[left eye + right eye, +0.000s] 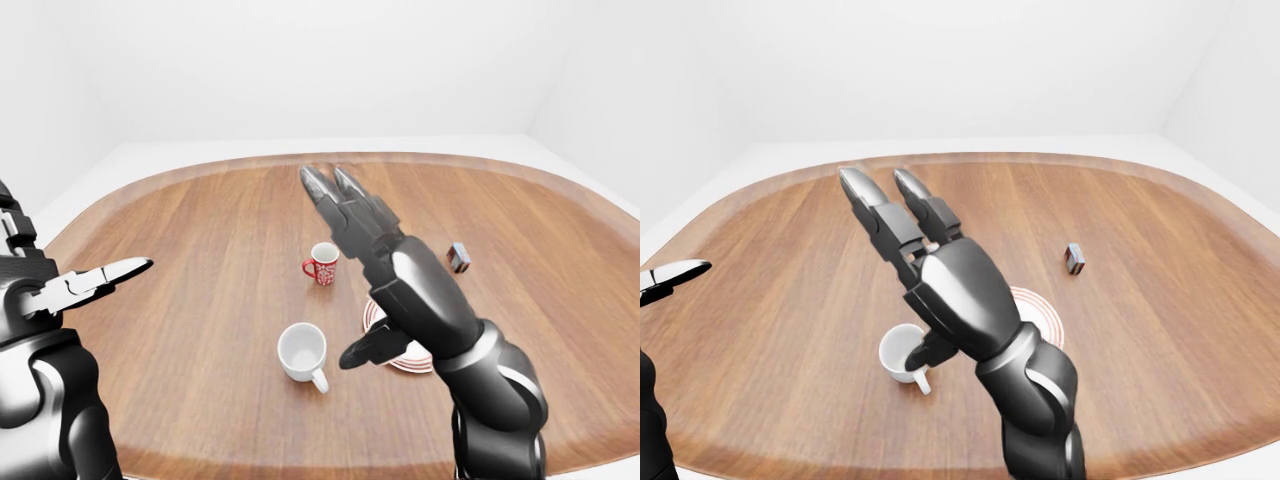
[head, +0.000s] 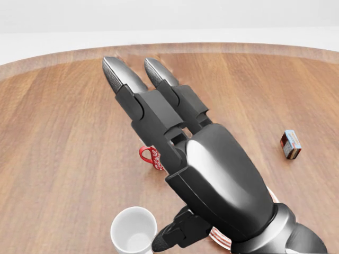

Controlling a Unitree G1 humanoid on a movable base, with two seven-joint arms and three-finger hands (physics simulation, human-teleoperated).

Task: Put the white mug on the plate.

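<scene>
One red patterned mug [image 1: 322,264], unreadable.

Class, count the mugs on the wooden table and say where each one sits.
2. In the left-eye view, the white mug stands left of the plate, and the red patterned mug sits above it. The right hand could hide more.

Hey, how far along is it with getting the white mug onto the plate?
Nothing looks done yet: the white mug stands upright on the table, left of the plate in the left-eye view, not on it. In hand: nothing; the right hand is raised with fingers open over the plate area, and the left hand is open at the left edge. Left to do: grasp the mug, lift it, set it on the plate.
</scene>
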